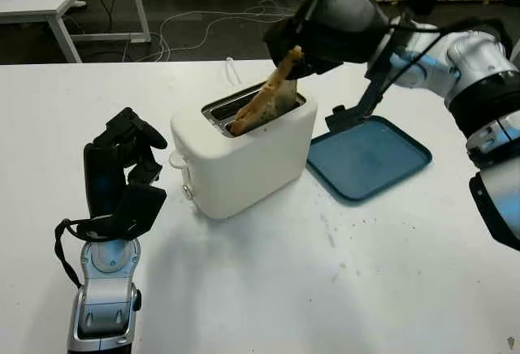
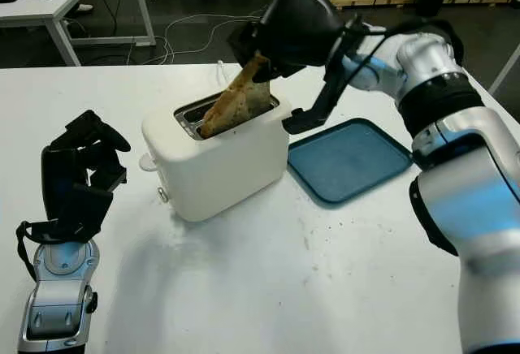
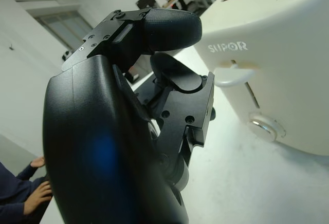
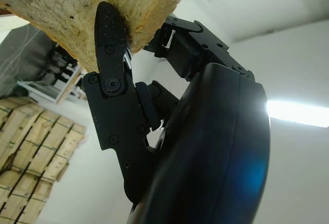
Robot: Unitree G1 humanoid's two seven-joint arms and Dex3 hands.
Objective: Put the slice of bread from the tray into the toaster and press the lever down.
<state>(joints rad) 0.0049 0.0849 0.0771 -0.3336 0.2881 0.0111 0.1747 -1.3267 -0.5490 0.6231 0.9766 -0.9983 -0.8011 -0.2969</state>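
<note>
Both robot hands are black. The left hand (image 1: 122,171) has a smooth shiny shell, chunky fingers with round tips, and small screws near the joints. A black strap loops around its silver-grey wrist. The right hand (image 2: 284,25) sits on a silver and white arm with black bands and dark cables.

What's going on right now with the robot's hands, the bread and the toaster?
Right hand shut on tan bread slice, slice tilted, lower end in white toaster slot. Left hand curled, holding nothing, left of toaster. Lever not pressed. Blue plastic tray bare.
</note>
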